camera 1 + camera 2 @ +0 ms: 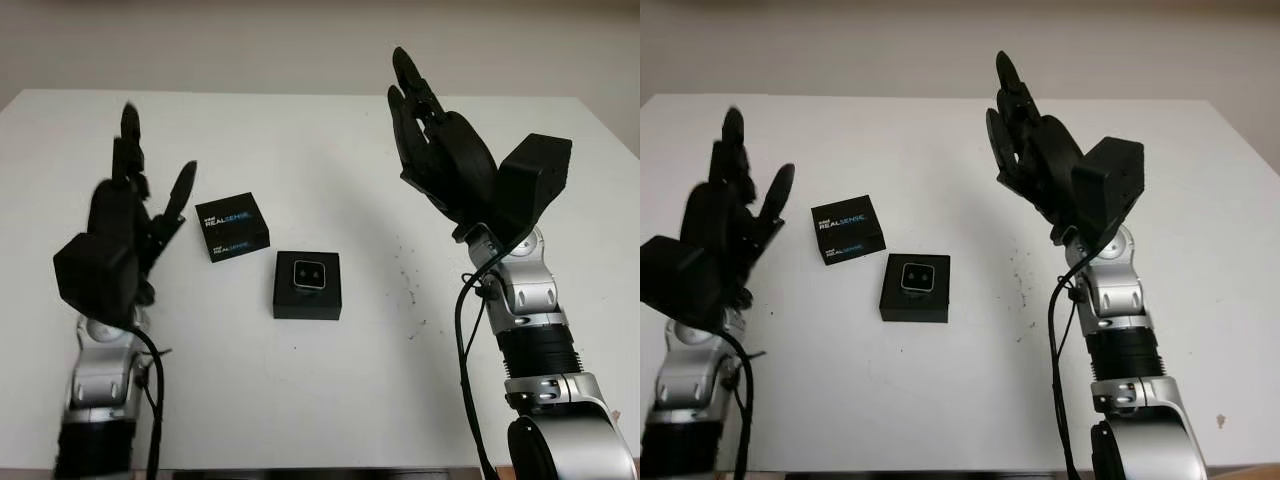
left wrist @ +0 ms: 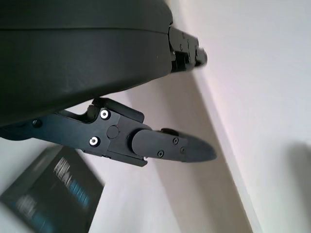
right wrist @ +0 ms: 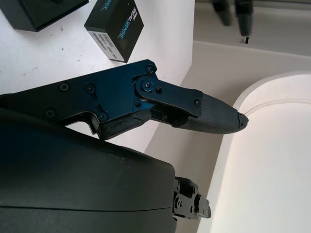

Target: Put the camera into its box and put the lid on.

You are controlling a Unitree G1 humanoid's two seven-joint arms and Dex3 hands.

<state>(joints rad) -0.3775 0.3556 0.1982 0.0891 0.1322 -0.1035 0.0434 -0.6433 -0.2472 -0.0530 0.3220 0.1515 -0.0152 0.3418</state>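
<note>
Eye views: the camera is sitting in the open black box near the middle of the white table, lens side up. The lid, black with blue and white print, is lying on the table just beside the box, up and to its left, apart from it; it is not on the box. The left hand is hanging raised above the table left of the lid, open and holding nothing, fingers pointing up and away. The right hand is hanging raised well right of the box, also open and holding nothing, palm turned toward the table centre.

Left wrist view: the left hand's finger is reaching across with nothing in it; a corner of the lid is showing on the table beneath.

Right wrist view: the right hand's finger is extending freely, gripping nothing. The lid is lying on the table, with a corner of the box near it.
</note>
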